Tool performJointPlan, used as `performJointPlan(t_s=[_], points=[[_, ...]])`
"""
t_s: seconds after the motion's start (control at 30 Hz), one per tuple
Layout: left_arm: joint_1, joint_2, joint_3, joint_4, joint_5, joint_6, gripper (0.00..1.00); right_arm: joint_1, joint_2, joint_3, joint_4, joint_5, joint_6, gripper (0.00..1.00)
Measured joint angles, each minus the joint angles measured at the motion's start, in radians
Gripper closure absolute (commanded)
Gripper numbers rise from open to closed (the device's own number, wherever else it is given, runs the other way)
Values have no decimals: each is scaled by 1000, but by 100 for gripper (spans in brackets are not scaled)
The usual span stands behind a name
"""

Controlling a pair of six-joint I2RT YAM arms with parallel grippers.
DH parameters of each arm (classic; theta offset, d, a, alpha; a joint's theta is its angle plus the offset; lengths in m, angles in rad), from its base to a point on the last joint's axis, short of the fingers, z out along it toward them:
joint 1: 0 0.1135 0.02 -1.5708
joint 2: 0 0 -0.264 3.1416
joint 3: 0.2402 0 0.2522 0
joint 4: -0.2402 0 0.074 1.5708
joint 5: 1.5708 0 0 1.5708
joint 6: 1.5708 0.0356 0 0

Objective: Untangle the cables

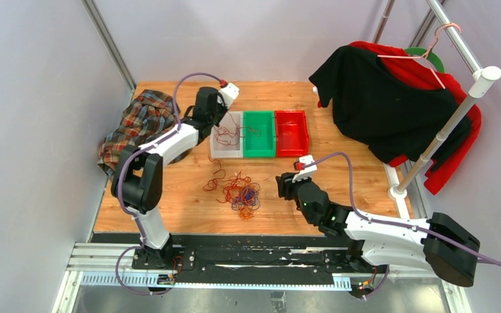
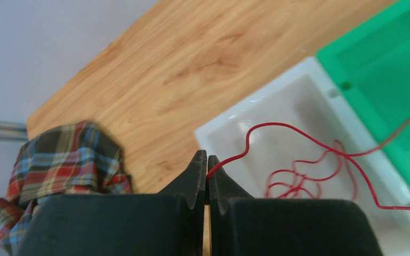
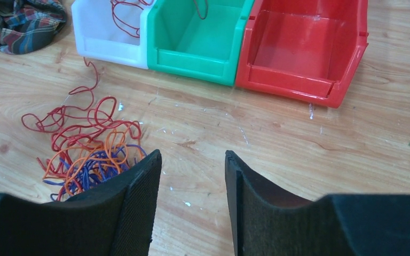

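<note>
A tangle of thin red, orange and purple cables [image 1: 238, 191] lies on the wooden table in front of the bins; it also shows in the right wrist view [image 3: 88, 152]. My left gripper [image 2: 206, 160] is shut on a red cable [image 2: 277, 128] above the white bin [image 2: 312, 88]; the cable loops into that bin and trails over the green bin [image 2: 384, 64]. In the top view the left gripper [image 1: 216, 119] is at the white bin's [image 1: 214, 151] left rim. My right gripper [image 3: 192, 160] is open and empty, well above bare table to the right of the tangle [image 1: 287, 186].
White, green [image 1: 259, 134] and red [image 1: 291, 132] bins stand in a row at the table's middle back. A plaid cloth [image 1: 137, 124] lies at the far left. Black and red garments [image 1: 391, 104] hang on a rack at the back right.
</note>
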Motion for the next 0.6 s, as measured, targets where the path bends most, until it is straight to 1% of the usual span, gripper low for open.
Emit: performJointPlan(t_s=[0.13, 0.27, 0.37, 0.47, 0.6], points=[[76, -37, -2, 12, 17, -27, 99, -62, 51, 46, 0, -47, -15, 44], [123, -119, -21, 28, 42, -39, 99, -161, 165, 150, -1, -156, -42, 44], [122, -164, -45, 37, 69, -43, 100, -238, 304, 301, -17, -297, -103, 44], [118, -178, -60, 37, 97, -51, 100, -275, 430, 457, -43, -418, -169, 44], [117, -178, -66, 28, 106, -51, 99, -296, 578, 644, -69, -511, -243, 45]])
